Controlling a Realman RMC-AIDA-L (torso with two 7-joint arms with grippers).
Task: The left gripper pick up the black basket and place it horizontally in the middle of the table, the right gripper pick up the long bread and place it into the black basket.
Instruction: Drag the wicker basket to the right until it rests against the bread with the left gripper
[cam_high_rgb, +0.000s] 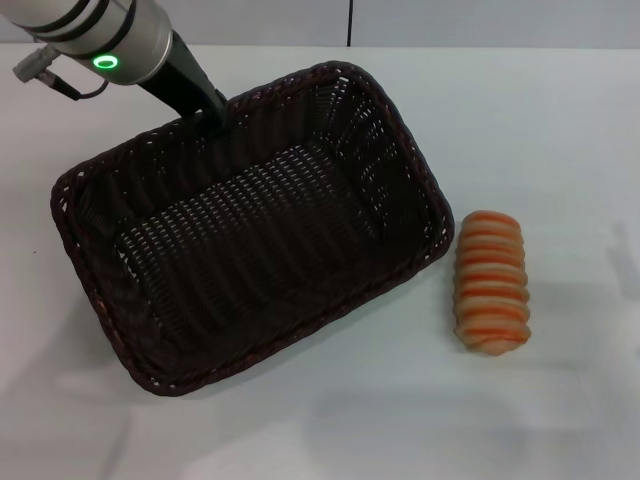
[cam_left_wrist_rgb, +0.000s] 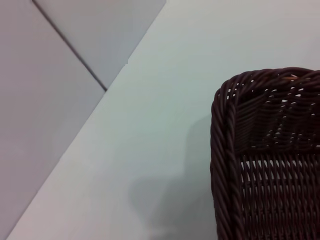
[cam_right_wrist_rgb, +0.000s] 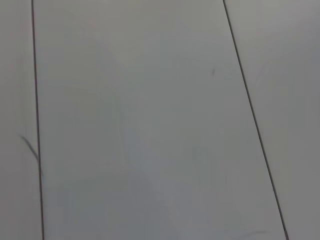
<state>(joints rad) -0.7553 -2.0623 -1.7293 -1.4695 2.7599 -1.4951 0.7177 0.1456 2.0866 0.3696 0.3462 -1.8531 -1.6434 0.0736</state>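
From my remote console: the left gripper (cam_high_rgb: 213, 112) reaches the far rim of the black basket (cam_high_rgb: 250, 230); I cannot tell how its jaws stand. The basket sits skewed on the table (cam_high_rgb: 330, 420), the long bread (cam_high_rgb: 490, 282) just right of it, outside.

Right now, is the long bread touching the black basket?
Apart. The head view shows a strip of white table between the long bread and the rim of the black basket.
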